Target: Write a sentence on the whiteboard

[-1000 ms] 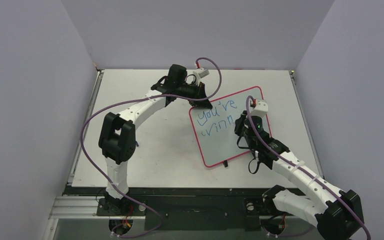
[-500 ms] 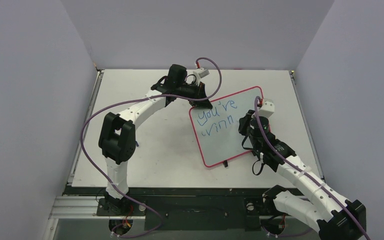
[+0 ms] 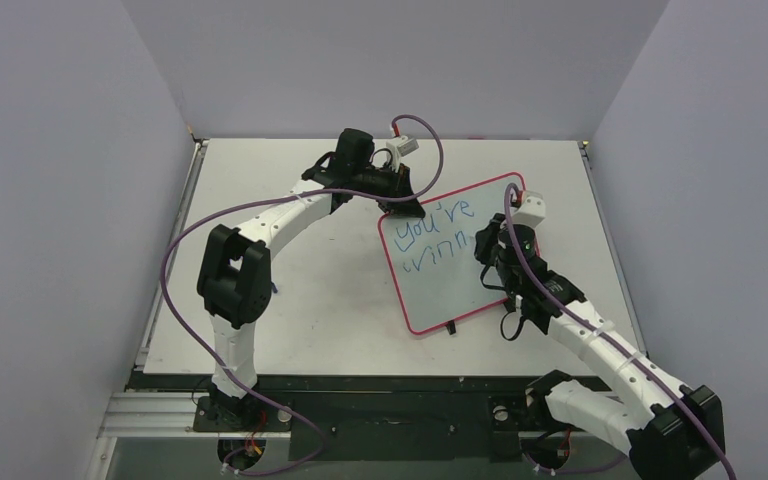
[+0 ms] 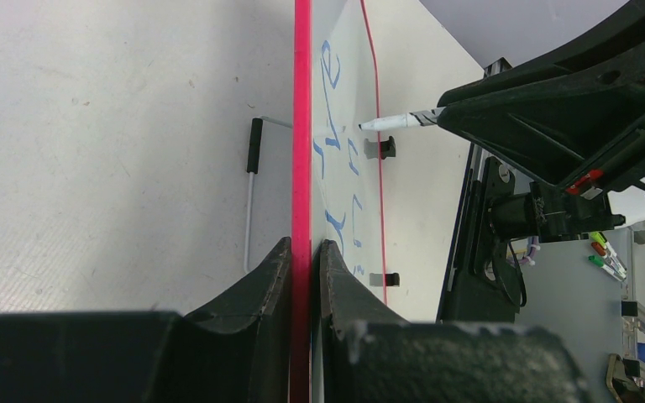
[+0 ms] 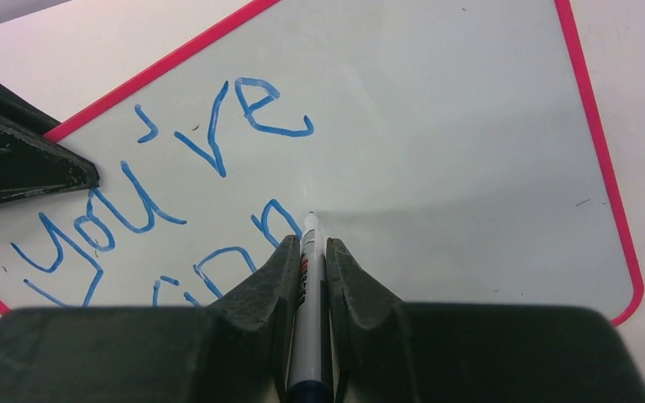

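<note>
The whiteboard (image 3: 450, 275), white with a pink-red frame, stands tilted on the table. My left gripper (image 3: 397, 205) is shut on its upper-left frame edge (image 4: 302, 151). Blue lettering (image 3: 432, 238) reads "you're" above "winn"; it also shows in the right wrist view (image 5: 176, 168). My right gripper (image 5: 311, 245) is shut on a white marker (image 5: 309, 285). The marker's tip (image 5: 310, 216) is at the board surface just right of the last "n". In the left wrist view the marker (image 4: 399, 121) points at the board face.
A small black foot (image 3: 451, 329) sticks out under the board's near edge, and two feet (image 4: 380, 149) show in the left wrist view. Purple cables (image 3: 175, 290) loop around both arms. Grey walls enclose the table on three sides.
My right gripper with the marker shifted only slightly at the end of the second line. The lettering looks the same. The left arm has not moved.
</note>
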Robot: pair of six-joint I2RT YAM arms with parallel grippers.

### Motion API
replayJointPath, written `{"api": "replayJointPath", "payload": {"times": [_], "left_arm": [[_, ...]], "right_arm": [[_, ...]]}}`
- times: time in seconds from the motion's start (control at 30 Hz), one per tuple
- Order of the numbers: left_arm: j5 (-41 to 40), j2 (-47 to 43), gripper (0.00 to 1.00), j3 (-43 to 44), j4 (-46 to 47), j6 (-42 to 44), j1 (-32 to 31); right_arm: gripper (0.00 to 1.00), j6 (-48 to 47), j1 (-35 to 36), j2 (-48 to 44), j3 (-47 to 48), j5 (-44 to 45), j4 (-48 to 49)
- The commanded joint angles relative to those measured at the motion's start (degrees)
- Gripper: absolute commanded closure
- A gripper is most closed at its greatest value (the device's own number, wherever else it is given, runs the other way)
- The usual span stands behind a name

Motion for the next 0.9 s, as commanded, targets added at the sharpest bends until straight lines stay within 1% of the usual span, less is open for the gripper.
{"api": "replayJointPath", "payload": {"times": [0.0, 0.27, 0.6, 0.87], "left_arm": [[-0.43, 0.18, 1.00, -1.03, -1.86, 5.58, -0.85], [-0.46, 0.16, 1.00, -0.86, -1.94, 5.52, -0.84], [-0.53, 0.14, 1.00, -1.17, -1.78, 5.51, -0.86], [-0.55, 0.12, 1.00, -1.30, -1.73, 5.43, -0.94]], "right_arm": [[1.00, 0.05, -0.64, 1.35, 2.63, -1.96, 4.84], [1.00, 0.21, -1.24, 2.52, 1.43, -2.31, 6.12], [1.00, 0.35, -3.19, 1.72, 0.84, -0.90, 4.16], [1.00, -0.11, -3.88, 3.02, 2.76, -0.62, 4.11]]}}
